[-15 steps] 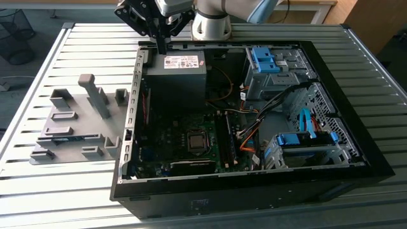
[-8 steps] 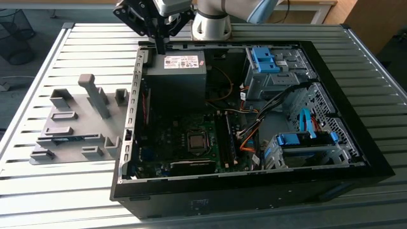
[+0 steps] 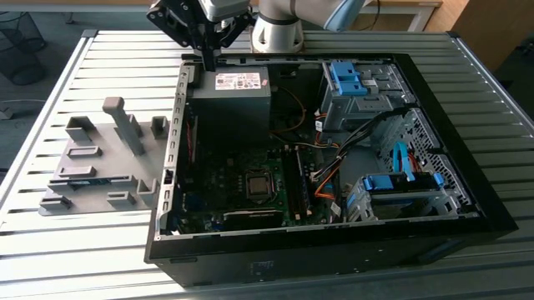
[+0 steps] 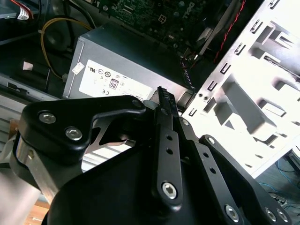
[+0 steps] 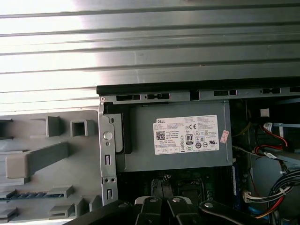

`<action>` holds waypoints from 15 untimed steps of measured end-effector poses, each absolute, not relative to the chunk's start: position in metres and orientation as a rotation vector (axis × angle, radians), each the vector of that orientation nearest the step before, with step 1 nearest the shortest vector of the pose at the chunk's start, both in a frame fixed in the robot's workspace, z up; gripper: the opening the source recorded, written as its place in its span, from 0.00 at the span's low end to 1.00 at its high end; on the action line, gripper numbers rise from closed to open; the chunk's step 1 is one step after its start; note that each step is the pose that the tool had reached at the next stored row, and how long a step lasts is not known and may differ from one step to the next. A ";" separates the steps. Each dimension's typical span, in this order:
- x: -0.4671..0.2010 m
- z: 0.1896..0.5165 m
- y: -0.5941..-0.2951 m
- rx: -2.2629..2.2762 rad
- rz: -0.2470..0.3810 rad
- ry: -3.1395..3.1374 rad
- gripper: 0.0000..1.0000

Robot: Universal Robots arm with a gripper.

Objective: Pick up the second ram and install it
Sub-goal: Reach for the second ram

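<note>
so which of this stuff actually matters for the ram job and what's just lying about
For the job: second ram, gripper, grey holder, motherboard.
Just there: power supply, blue drive clips, cables, table.

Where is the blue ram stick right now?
In the exterior view, the second ram stands on its long edge in a slot of the grey holder tray, on the table at the exterior view's left of the open computer case.
</note>
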State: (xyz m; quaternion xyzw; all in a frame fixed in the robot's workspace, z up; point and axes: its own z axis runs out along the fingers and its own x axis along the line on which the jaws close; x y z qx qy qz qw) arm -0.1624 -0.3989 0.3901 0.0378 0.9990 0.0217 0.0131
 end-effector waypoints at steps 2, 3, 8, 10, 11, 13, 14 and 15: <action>-0.163 0.390 -0.399 0.118 0.068 3.113 0.11; -0.163 0.390 -0.399 0.118 0.068 3.112 0.11; -0.164 0.390 -0.399 0.118 0.068 3.112 0.11; -0.165 0.390 -0.399 0.118 0.068 3.112 0.11; -0.165 0.390 -0.399 0.118 0.068 3.113 0.11; -0.166 0.390 -0.399 0.118 0.068 3.112 0.11; -0.166 0.390 -0.399 0.118 0.068 3.112 0.11; -0.166 0.390 -0.399 0.118 0.068 3.113 0.11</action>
